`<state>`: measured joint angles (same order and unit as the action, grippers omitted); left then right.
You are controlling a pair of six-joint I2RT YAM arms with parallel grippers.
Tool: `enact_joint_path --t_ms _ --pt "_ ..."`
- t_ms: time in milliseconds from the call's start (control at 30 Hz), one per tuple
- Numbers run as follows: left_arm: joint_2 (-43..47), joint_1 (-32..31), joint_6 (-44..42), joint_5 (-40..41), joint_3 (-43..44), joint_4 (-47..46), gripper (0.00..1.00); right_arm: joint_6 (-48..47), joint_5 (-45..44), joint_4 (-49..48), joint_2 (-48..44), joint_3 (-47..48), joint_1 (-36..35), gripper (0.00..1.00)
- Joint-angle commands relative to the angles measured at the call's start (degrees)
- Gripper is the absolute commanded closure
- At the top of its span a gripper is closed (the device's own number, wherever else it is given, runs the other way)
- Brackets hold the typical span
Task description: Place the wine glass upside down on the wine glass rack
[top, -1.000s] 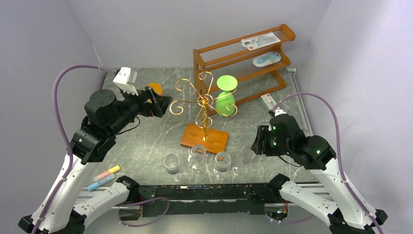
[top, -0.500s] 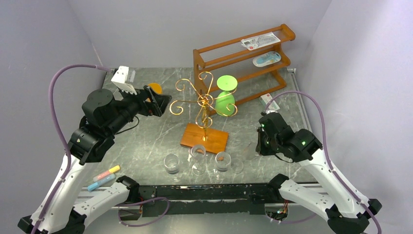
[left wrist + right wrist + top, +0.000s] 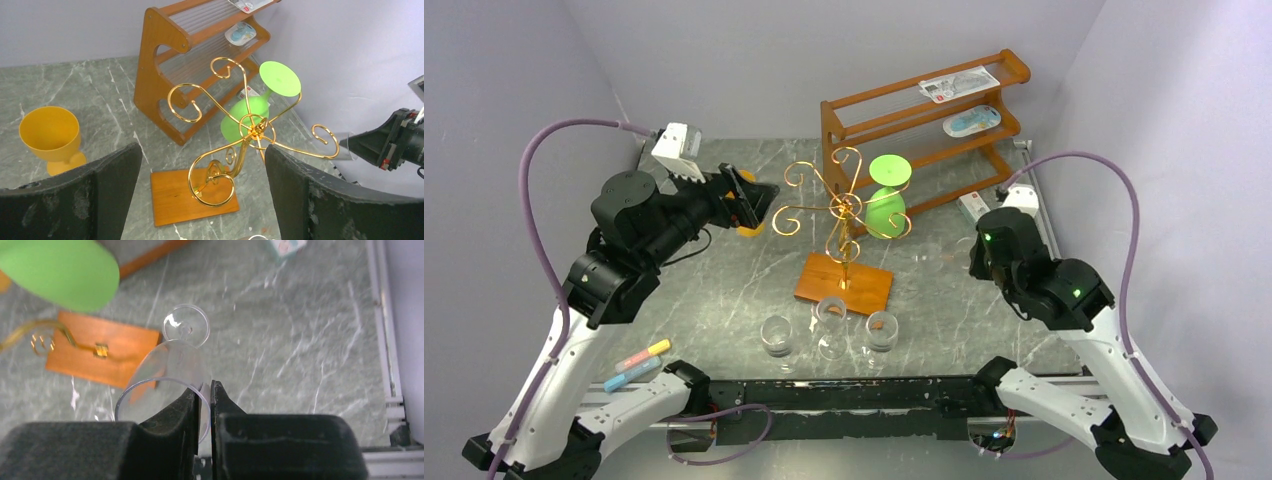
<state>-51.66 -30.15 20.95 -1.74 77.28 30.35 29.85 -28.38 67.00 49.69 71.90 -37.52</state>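
The wine glass rack, a gold wire tree on an orange-brown base, stands mid-table and also shows in the left wrist view. A green glass hangs upside down on it. My right gripper is shut on the rim of a clear wine glass and holds it in the air, right of the rack, with its foot pointing left toward the rack. My left gripper is open and empty, raised left of the rack. An orange goblet stands on the table below it.
Three clear glasses stand in a row before the rack base. A brown three-tier shelf with packets stands at the back right. A small box lies by it. Chalk sticks lie front left.
My right gripper has lifted the clear glass from the right end of the front row, up and back to the right. My left gripper has shifted slightly.
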Motion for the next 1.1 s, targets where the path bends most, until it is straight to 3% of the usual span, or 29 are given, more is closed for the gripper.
enact_joint_path --t_ms 0,300,533,733,933,1067 --pt "-0.49 0.01 3.18 -2.54 2.47 0.09 0.04 -3.29 -11.29 -13.59 -3.24 2.71 -0.19 1.0" --pt "-5.39 0.03 9.03 -9.07 6.87 -2.46 0.03 -14.45 -14.9 -48.62 -13.27 -2.86 -0.19 1.0" --pt "-6.59 0.05 21.3 -16.05 2.7 -17.33 0.04 -19.19 -1.16 -71.38 -15.56 -9.5 -0.19 1.0" --pt "-9.33 0.01 31.77 -12.05 3.41 -23.48 0.03 -16.13 14.77 -85.3 -13.05 -12.72 -0.19 1.0" --pt "-9.87 -0.85 43.04 -9.97 -1.98 -37.63 0.08 -11.08 25.28 -93.97 -9.81 -15.57 -0.23 1.0" --pt "-12.22 -4.72 41.84 -6.29 -0.03 -40.59 0.1 -3.31 27.41 -99.88 -6.38 -17.22 -0.19 1.0"
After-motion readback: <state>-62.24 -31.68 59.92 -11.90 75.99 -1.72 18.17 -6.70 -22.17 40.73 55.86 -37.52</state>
